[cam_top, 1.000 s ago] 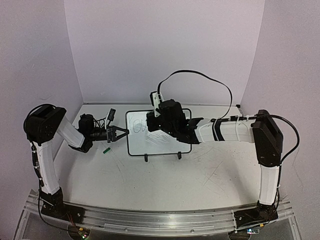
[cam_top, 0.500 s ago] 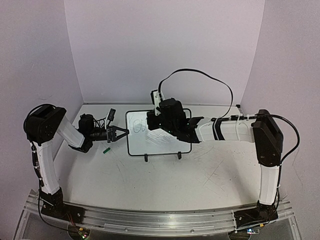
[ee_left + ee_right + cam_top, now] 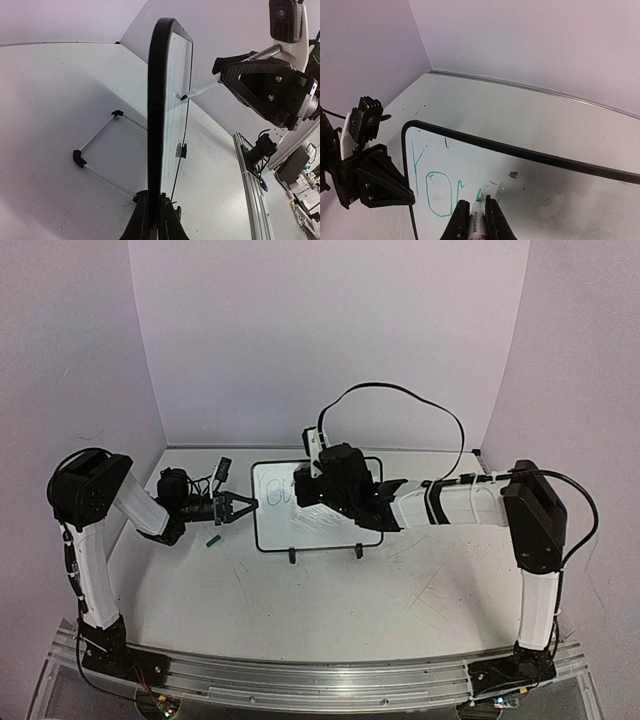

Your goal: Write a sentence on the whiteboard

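The whiteboard (image 3: 330, 530), white with a thin black frame, stands on two black feet mid-table. My left gripper (image 3: 252, 504) is shut on its left edge; in the left wrist view the frame (image 3: 156, 125) runs up from between the jaws. My right gripper (image 3: 302, 488) is shut on a marker (image 3: 478, 222) whose tip touches the board (image 3: 530, 185). Green letters of the sentence (image 3: 437, 187), roughly "You" with a fresh stroke, show at the board's left. The marker tip also shows in the left wrist view (image 3: 186, 95).
A small green marker cap (image 3: 212, 538) lies on the table below the left gripper. A wire stand (image 3: 100, 150) props the board behind. Lilac walls close the back and sides. The right arm's black cable (image 3: 400, 400) arcs above the board.
My right gripper has shifted slightly right and down over the board with the marker. The left arm and the board have not moved.
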Robot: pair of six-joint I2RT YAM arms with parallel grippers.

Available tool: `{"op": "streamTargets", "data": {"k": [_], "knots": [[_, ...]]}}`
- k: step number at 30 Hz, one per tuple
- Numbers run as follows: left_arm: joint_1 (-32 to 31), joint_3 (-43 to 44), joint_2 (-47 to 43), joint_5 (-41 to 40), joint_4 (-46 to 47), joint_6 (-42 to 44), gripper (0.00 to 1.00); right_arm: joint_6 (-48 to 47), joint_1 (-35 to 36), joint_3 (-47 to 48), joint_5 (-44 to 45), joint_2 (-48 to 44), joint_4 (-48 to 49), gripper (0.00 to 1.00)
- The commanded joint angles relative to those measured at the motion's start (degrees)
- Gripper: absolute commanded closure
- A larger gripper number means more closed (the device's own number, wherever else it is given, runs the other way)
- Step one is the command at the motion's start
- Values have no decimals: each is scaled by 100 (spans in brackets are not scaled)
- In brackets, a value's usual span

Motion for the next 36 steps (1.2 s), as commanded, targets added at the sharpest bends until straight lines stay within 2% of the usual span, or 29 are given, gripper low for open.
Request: {"op": "streamTargets", "data": {"k": [1,20,29,36], "knots": [[64,115,-71,64,94,59,100,68,-81,-209,252,-168,-173,100],[65,106,-68,65,86,67,100,178,-76,-601,268,-382,-198,100],[59,124,-54,56,79,61,100,395,-147,-1079,-173,-1211,185,100],[62,96,-91,44,63,80,100,342,-315,-1021,-321,-1088,325,100]]}}
